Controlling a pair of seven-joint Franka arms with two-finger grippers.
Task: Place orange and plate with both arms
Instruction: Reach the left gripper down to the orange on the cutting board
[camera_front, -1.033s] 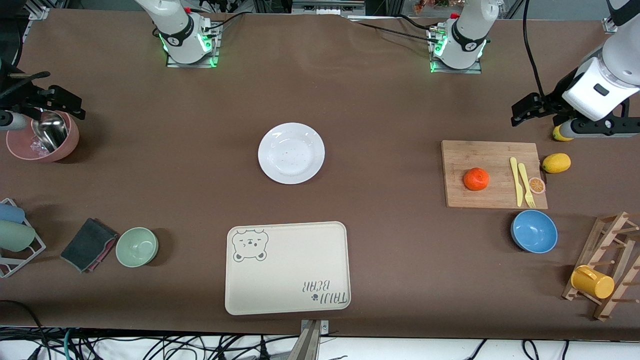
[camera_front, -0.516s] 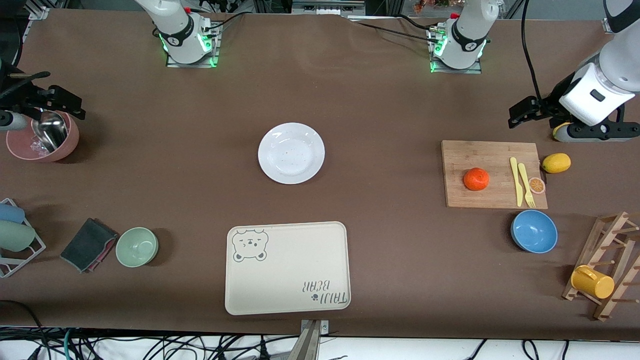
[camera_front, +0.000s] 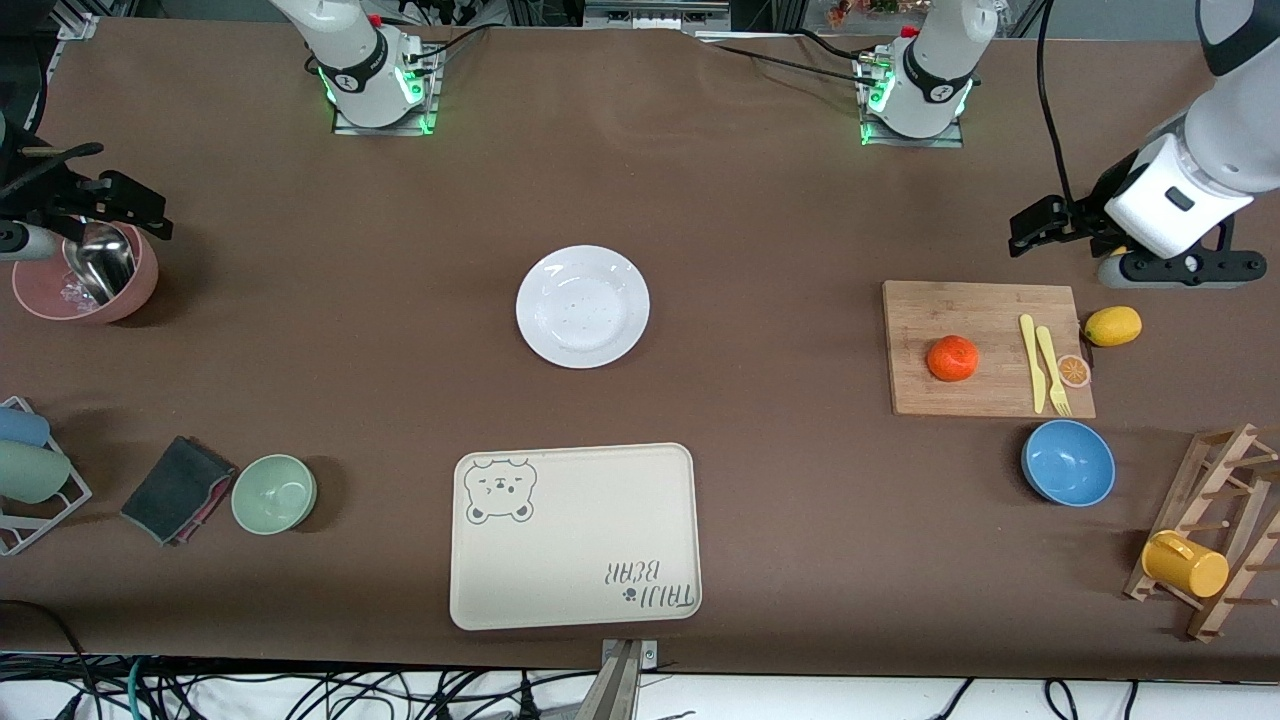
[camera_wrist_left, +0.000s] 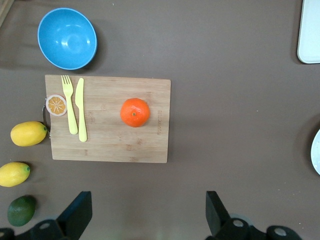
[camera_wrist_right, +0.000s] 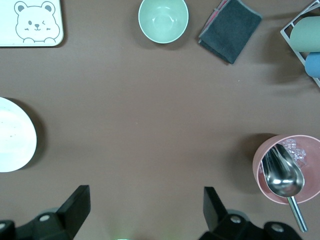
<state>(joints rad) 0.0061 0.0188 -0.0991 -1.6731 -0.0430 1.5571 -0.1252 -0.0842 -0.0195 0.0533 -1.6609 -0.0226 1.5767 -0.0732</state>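
Two grippers hang high over opposite ends of the table, both with fingers spread wide and nothing between them. The left gripper (camera_front: 1040, 225) is up over the bare table at the left arm's end, beside the board's farther edge; its wrist view shows its two dark fingertips (camera_wrist_left: 80, 212) well apart. The right gripper (camera_front: 125, 205) is over the right arm's end, above a pink bowl (camera_front: 85, 275) with a metal scoop (camera_wrist_right: 285, 177) in it; its fingertips (camera_wrist_right: 75, 205) also stand wide apart.

The orange (camera_front: 952, 358) sits on a wooden board (camera_front: 985, 300) toward the left arm's end, apart from the yellow fork (camera_wrist_left: 69, 102) and knife (camera_wrist_left: 81, 107) lying side by side on the same board. An orange-slice disc (camera_front: 1074, 371) lies at the board's edge beside the fork, and a lemon (camera_front: 1113, 326) lies just off the board. A blue bowl (camera_front: 1068, 463) is nearer the camera than the board.

The plate (camera_front: 583, 306) lies flat and bare at mid-table, well apart from the orange. The bear tray (camera_front: 575, 535) lies nearer the camera than the plate, nothing on it. Toward the right arm's end are a green bowl (camera_front: 274, 493) and, beside it, a folded dark cloth (camera_front: 178, 489).
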